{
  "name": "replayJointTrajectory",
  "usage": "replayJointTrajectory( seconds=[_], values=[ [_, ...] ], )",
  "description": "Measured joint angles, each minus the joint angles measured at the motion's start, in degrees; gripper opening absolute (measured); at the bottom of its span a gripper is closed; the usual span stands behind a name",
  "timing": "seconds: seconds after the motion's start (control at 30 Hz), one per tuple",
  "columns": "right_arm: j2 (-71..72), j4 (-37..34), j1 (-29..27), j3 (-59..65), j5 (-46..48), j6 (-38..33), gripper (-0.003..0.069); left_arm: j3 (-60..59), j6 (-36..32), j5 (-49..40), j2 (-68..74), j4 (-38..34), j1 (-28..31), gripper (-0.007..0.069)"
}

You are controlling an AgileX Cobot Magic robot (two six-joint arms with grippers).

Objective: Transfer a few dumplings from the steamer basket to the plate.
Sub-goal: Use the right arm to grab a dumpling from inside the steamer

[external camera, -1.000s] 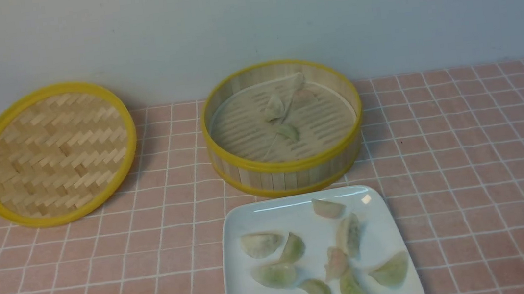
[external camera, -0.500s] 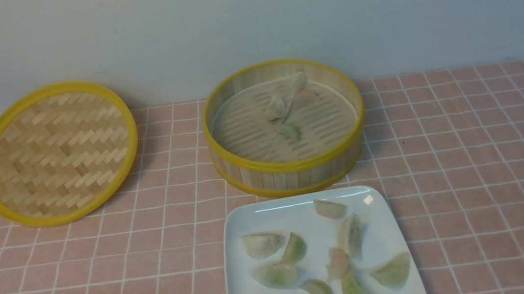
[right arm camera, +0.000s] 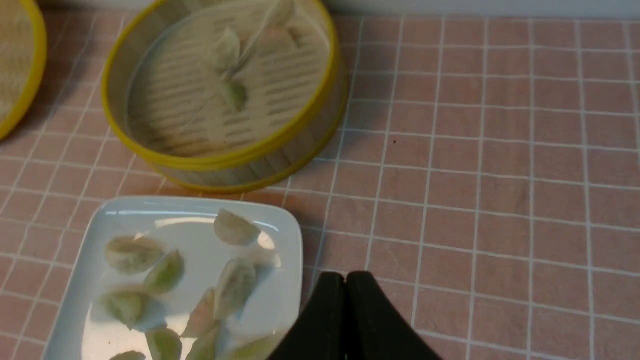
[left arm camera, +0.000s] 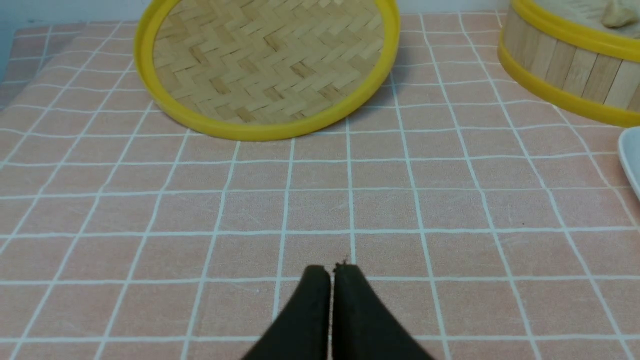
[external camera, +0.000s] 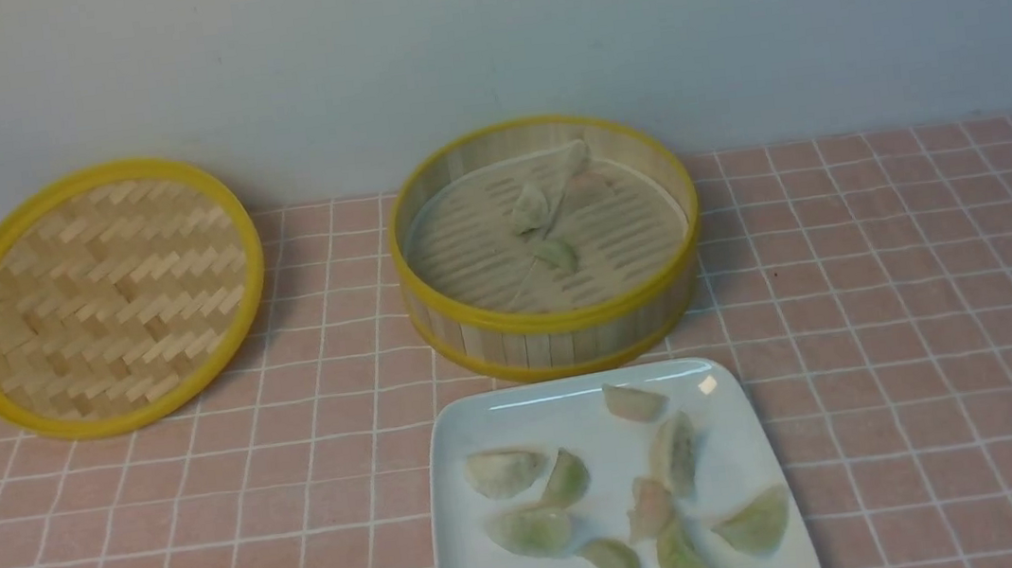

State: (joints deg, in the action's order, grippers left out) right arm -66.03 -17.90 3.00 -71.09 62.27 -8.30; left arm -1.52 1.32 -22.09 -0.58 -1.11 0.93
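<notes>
The right claw (right arm camera: pixel 346 278) is closed, its fingertips meeting with nothing between them. It is held above the table (right arm camera: pixel 510 200), to the right of the plate (external camera: pixel 620 490). The left claw (left arm camera: pixel 332 272) is likewise closed and empty, over the pink cloth with white grid lines that covers the table, well to the left of the plate.

The steamer basket (external camera: pixel 558 321) stands upright and uncovered, beyond the right claw and to its left. Its wall is pale slats between yellow rims. On the liner inside lie a whitish dumpling (external camera: pixel 530 208), a green dumpling (external camera: pixel 555 255) just beside it, and a pinkish dumpling (external camera: pixel 588 187) farther from the right claw. A fold runs across the liner near them.

The plate, white with rounded corners, lies on the near side of the basket, between the two claws. It carries a scattered group of dumplings, pale green, whitish and one pinkish (external camera: pixel 650 508). Several touch one another; a green one (external camera: pixel 755 522) lies apart near the plate's right edge. The near edge of the plate is out of the front view.

The woven lid (external camera: pixel 112 295), rimmed in yellow, lies beyond the left claw, tilted, left of the basket and apart from it.
</notes>
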Motion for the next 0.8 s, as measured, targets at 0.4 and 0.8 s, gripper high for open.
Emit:
replayJointTrajectory(
  seconds=[0.4,0.8],
  values=[
    [-35.9,6.5,13.5,-35.7,9.4,1.1,-0.0010,0.0,0.0,0.0,0.0,0.0,0.0,-0.0006],
    [-73.0,7.5,16.2,-75.4,9.5,0.8,0.0063,0.0,0.0,0.0,0.0,0.0,0.0,-0.0006]
  ],
)
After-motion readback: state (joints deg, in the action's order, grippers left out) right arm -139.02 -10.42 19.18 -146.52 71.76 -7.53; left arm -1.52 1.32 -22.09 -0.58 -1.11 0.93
